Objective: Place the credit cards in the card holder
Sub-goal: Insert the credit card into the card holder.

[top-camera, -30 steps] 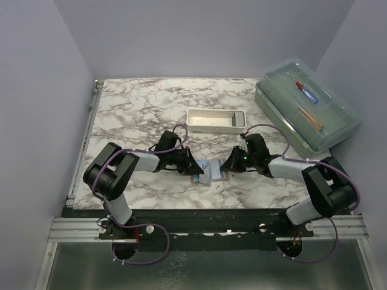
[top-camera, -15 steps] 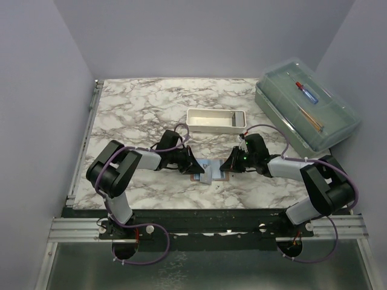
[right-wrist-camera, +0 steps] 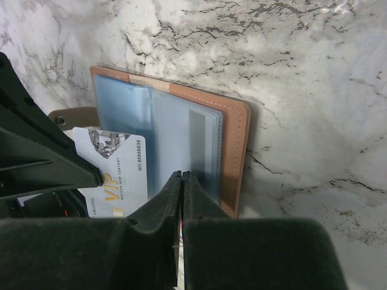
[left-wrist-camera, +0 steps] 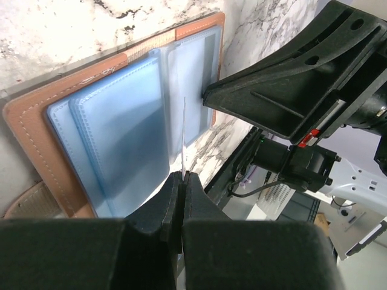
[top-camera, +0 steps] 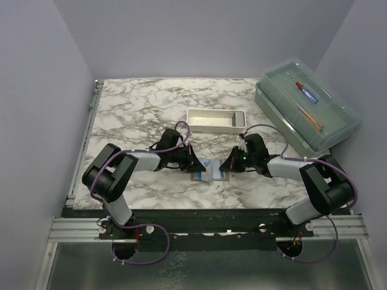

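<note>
The clear lidded box (top-camera: 305, 112) at far right holds a red-and-blue tool (top-camera: 306, 92). The white tray (top-camera: 215, 129) sits beyond the centre. The open card holder (right-wrist-camera: 233, 151) lies flat between the arms, its long axis running left to right. The left gripper (left-wrist-camera: 183, 176) is nearer and pinches a VIP credit card (right-wrist-camera: 115, 175) on edge over the holder's left panel. The card probably needs to slide rightward into a sleeve. The right gripper (right-wrist-camera: 181, 176), fingers together, touches the right panel's edge.

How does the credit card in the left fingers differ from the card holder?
The credit card is white with print; the card holder is tan with blue-grey pockets. The card is pinched in the left fingers; the holder lies open flat on the table. The card is smaller than the holder. Both are rectangular.
</note>
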Robot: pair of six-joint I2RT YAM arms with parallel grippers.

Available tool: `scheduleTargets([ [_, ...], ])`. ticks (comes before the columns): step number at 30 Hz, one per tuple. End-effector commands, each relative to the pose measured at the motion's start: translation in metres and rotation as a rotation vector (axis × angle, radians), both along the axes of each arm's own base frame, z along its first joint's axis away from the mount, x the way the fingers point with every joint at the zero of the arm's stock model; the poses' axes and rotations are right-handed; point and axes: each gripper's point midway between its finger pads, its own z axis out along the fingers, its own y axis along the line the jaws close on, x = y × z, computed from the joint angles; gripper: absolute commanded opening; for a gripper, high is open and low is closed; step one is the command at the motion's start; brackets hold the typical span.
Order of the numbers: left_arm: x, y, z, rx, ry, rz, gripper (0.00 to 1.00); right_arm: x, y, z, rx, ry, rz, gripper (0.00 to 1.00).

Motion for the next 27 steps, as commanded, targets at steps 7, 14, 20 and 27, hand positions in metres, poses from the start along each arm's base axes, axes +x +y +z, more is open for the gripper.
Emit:
scheduleTargets([
  [7, 0.002, -0.005, -0.012, 0.014, 0.017, -0.026, 0.0, -0.002, -0.011, -0.016, -0.07, 0.031, -0.019, 0.04],
  [14, 0.008, -0.008, -0.018, 0.026, 0.005, -0.038, 0.0, -0.003, -0.011, -0.019, -0.07, 0.035, -0.016, 0.03],
  [20, 0.016, -0.011, -0.022, 0.04, -0.012, -0.038, 0.0, -0.004, -0.012, -0.021, -0.072, 0.038, -0.016, 0.02],
  [27, 0.021, -0.011, -0.026, 0.068, -0.019, -0.041, 0.0, -0.005, -0.011, -0.027, -0.073, 0.048, -0.011, 0.01],
])
